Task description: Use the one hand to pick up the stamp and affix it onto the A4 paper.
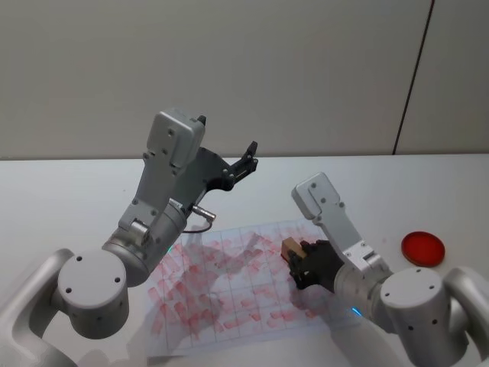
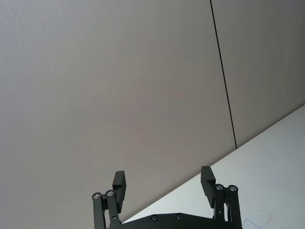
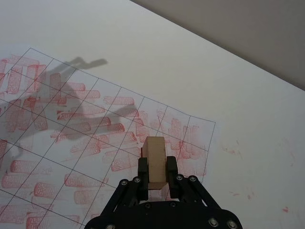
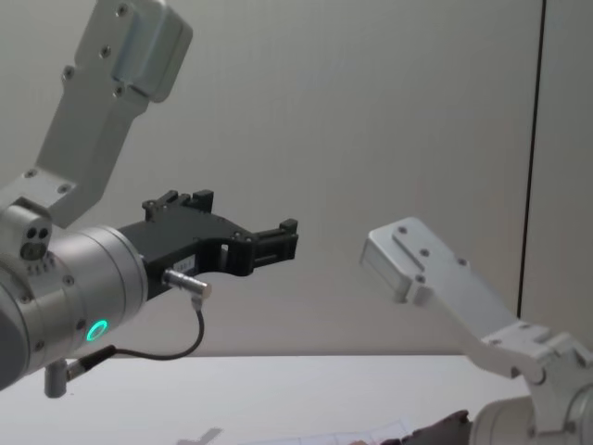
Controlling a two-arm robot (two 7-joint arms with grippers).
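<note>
The A4 paper (image 1: 229, 290) lies on the white table, ruled in thin boxes and covered with pink-red stamp marks; it also spreads below in the right wrist view (image 3: 71, 143). My right gripper (image 1: 294, 264) is shut on the stamp (image 1: 291, 248), a small light-brown wooden block, held just above the sheet's right part. The right wrist view shows the stamp (image 3: 154, 162) clamped between the two black fingers of my right gripper (image 3: 156, 169), over printed boxes near the paper's edge. My left gripper (image 1: 246, 162) is raised high above the table, open and holding nothing, and appears with fingers spread (image 2: 164, 186).
A red round ink pad (image 1: 422, 248) sits on the table to the right of the paper. A plain wall with a dark vertical seam stands behind the table. Small red smudges mark the table (image 3: 248, 157) beyond the paper's corner.
</note>
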